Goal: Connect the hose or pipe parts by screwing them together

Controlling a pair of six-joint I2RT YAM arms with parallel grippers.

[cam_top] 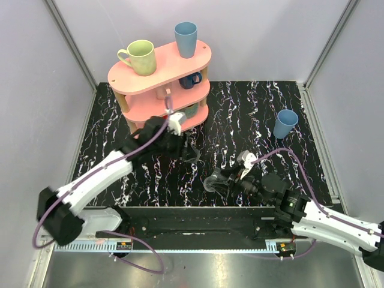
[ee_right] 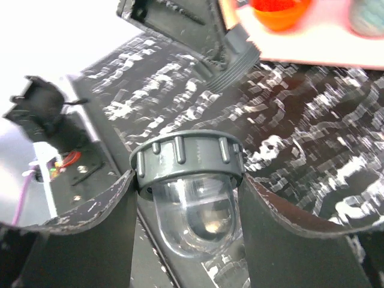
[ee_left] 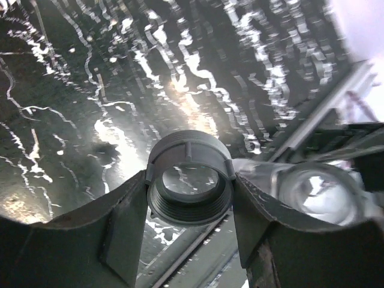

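Note:
The two pipe parts are both held above the black marbled table [cam_top: 252, 114], a short gap apart. My left gripper [ee_left: 189, 180] is shut on a grey threaded fitting [ee_left: 191, 195], whose threaded open end faces the camera. In the top view this left gripper [cam_top: 185, 149] sits in front of the pink shelf. My right gripper [ee_right: 187, 179] is shut on a clear domed fitting [ee_right: 195, 216] with a grey ribbed collar [ee_right: 187, 157]. The threaded fitting [ee_right: 237, 57] hangs beyond it, up and to the right. In the top view the clear fitting [cam_top: 213, 182] lies right of and nearer than the threaded one [cam_top: 192, 153].
A pink three-tier shelf [cam_top: 159, 75] stands at the back left with a green mug [cam_top: 139, 57] and a blue cup [cam_top: 186, 39] on top. Another blue cup [cam_top: 285, 123] stands on the table at the right. Grey walls enclose the table.

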